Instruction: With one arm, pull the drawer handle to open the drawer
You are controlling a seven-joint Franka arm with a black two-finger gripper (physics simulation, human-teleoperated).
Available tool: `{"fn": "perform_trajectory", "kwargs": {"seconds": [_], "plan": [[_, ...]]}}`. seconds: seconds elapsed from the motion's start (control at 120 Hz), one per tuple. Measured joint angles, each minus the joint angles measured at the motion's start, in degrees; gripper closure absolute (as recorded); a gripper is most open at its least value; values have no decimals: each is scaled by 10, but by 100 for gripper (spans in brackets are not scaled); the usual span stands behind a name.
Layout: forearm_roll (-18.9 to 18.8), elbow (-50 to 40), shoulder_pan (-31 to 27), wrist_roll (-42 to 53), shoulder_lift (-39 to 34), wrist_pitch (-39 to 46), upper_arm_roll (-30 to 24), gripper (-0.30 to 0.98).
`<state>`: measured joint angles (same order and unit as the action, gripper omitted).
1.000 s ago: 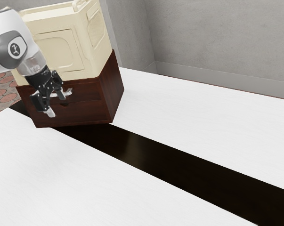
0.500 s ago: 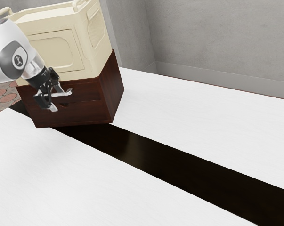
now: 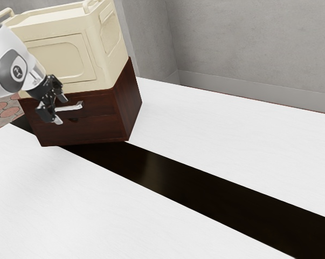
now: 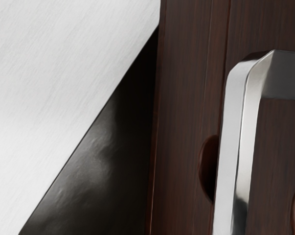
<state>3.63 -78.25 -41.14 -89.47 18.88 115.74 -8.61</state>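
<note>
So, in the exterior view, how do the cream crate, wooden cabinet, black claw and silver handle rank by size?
Largest to smallest:
Cream crate
Wooden cabinet
Black gripper
Silver handle

No readable lettering; emblem [image 3: 18,73] on arm [image 3: 1,48].

A silver handle [image 3: 71,107] gleams on a dark-brown, wood-grained drawer [image 3: 100,106] beneath a cream crate [image 3: 60,58]; a black pincer [image 3: 60,109], a mottled gray wall [image 3: 248,43] and a white, faintly streaked desk [image 3: 232,135] with a black stripe [image 3: 205,189] complete the palette.
</note>
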Motion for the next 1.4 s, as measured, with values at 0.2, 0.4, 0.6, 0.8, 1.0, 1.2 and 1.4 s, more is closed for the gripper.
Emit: {"fn": "perform_trajectory", "kwargs": {"seconds": [0.2, 0.4, 0.6, 0.8, 1.0, 1.2, 1.4], "plan": [[0, -2, 1, 3, 6, 10, 0, 0], [1, -2, -1, 4, 9, 15, 2, 0], [2, -5, -1, 6, 14, 22, 2, 0], [3, -5, 2, 5, 13, 25, 2, 18], [13, -5, 3, 5, 12, 26, 4, 35], [15, -7, 3, 7, 10, 27, 4, 51], [15, -20, 4, 8, -1, 27, 4, 62]]}}
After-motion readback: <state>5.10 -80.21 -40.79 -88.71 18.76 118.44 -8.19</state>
